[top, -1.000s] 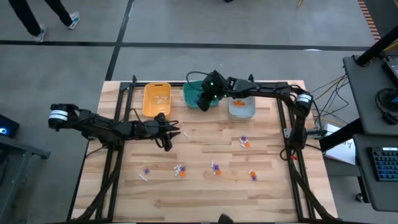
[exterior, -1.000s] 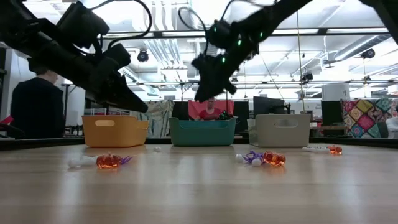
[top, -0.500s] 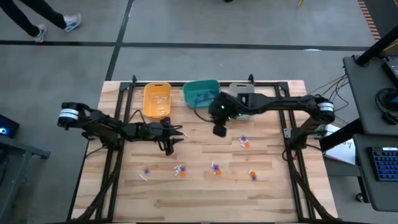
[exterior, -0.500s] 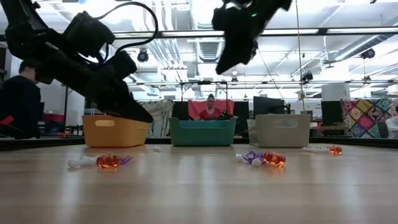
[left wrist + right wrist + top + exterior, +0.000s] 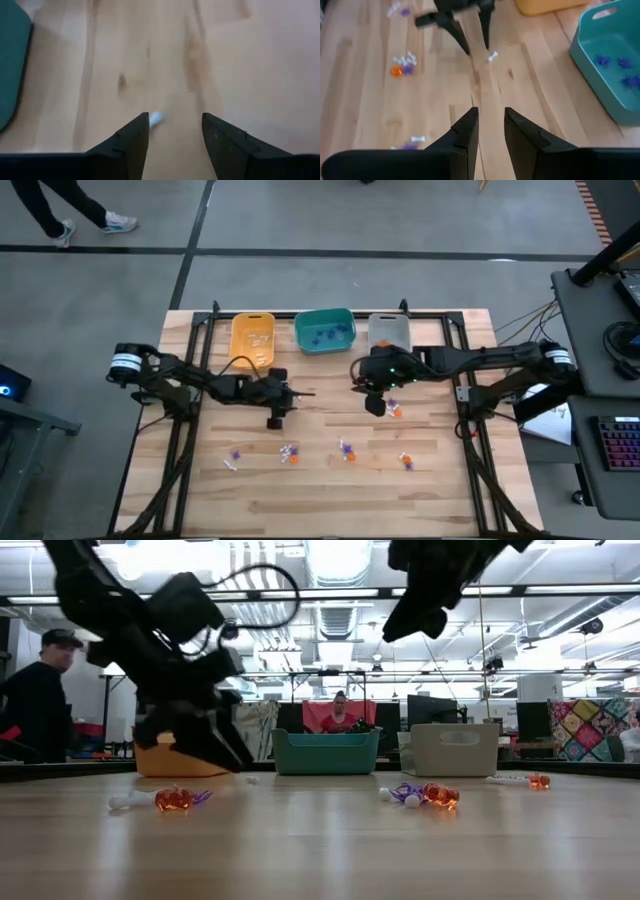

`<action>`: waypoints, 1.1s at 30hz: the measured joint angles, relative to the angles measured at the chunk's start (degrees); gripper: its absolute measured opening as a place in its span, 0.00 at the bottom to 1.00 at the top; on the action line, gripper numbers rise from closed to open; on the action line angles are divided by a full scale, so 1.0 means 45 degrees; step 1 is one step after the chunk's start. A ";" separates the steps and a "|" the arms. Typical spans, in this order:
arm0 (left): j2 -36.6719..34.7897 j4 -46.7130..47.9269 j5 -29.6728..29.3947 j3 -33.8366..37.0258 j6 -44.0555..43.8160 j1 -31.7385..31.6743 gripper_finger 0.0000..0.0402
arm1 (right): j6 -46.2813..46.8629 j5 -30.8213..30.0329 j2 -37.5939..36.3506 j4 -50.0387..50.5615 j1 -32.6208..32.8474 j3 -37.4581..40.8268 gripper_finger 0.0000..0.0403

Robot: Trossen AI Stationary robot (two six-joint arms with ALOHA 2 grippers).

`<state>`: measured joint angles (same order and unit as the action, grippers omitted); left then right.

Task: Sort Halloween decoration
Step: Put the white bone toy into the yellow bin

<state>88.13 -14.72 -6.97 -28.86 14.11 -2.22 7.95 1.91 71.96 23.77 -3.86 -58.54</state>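
The Halloween decoration lies loose on the wooden table (image 5: 330, 490): small orange, purple and white trinkets (image 5: 290, 452) (image 5: 347, 450) (image 5: 407, 462) (image 5: 235, 455). My left gripper (image 5: 175, 122) stands open and low over the table near the yellow bin (image 5: 252, 340). A white trinket (image 5: 155, 118) lies on the wood close by one fingertip (image 5: 142, 122). My right gripper (image 5: 491, 117) hangs high over the table's middle (image 5: 375, 408), slightly open with nothing between its fingers, beside an orange and purple trinket pair (image 5: 394, 409).
Three bins stand in a row at the far edge: yellow, teal (image 5: 324, 330) holding purple trinkets (image 5: 615, 65), and grey (image 5: 389, 332). A dark metal frame (image 5: 190, 350) borders the table. People stand beyond the far edge (image 5: 40, 690).
My right gripper has left the teal bin, gone toward the near and right edges and risen a little. My left gripper has moved a little toward the right edge and down, rolled about its own line, and opened wider over the white trinket.
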 joint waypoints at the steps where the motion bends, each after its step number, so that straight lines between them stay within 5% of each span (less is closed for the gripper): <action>1: 0.0204 0.0203 -0.0009 -0.0191 0.0225 -0.0126 0.41 | 0.0145 -0.0021 -0.0159 -0.0151 0.0000 0.0254 0.19; 21: 0.1363 0.1722 0.1878 -0.1453 0.2324 -0.1877 0.33 | 0.1090 -0.0097 -0.0800 -0.1162 0.0000 0.1529 0.20; 33: 0.1380 0.1851 0.2568 -0.1429 0.2304 -0.2100 0.02 | 0.0892 -0.0097 -0.0800 -0.2136 0.0000 0.1900 0.19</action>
<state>94.35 -6.39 4.59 -35.29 24.48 -11.67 11.97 1.48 68.36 14.15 -3.86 -49.99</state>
